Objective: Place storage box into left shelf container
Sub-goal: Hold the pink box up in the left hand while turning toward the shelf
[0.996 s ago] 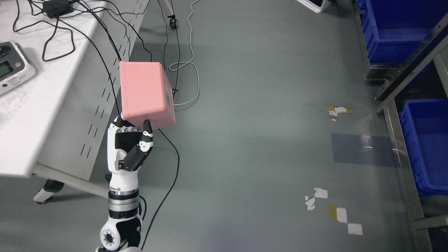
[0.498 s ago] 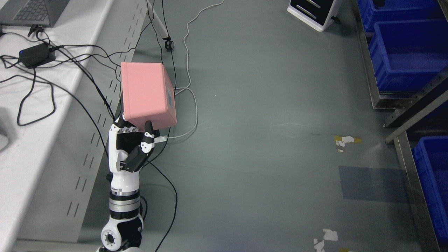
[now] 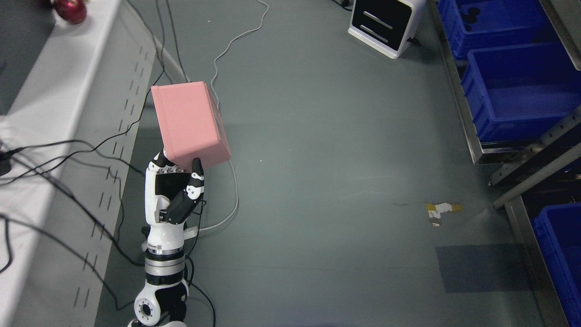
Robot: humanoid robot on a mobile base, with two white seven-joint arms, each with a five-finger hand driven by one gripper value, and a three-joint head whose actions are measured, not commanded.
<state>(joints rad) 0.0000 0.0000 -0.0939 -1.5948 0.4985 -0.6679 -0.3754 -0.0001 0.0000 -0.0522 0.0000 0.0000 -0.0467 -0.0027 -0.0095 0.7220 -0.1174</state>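
My left hand (image 3: 178, 169) is raised over the floor with its fingers curled around the lower edge of a pink storage box (image 3: 188, 122). The box is held upright above the hand, slightly tilted, with a small pale label on its right side. The thumb (image 3: 195, 175) presses on the box's front bottom corner. At the right edge stands a metal shelf frame (image 3: 535, 165) holding blue containers (image 3: 517, 91), well apart from the box. No right arm shows in the head view.
A white table (image 3: 54, 104) with black cables runs along the left edge, close to my left arm. A white cable (image 3: 227, 204) lies on the grey floor under the hand. A white and black device (image 3: 386, 22) stands at the top. Tape marks (image 3: 442, 211) dot the floor.
The whole picture has shifted down and left, so the camera has moved forward: table items slid out, more blue containers came in. The hand keeps its grip on the pink box.
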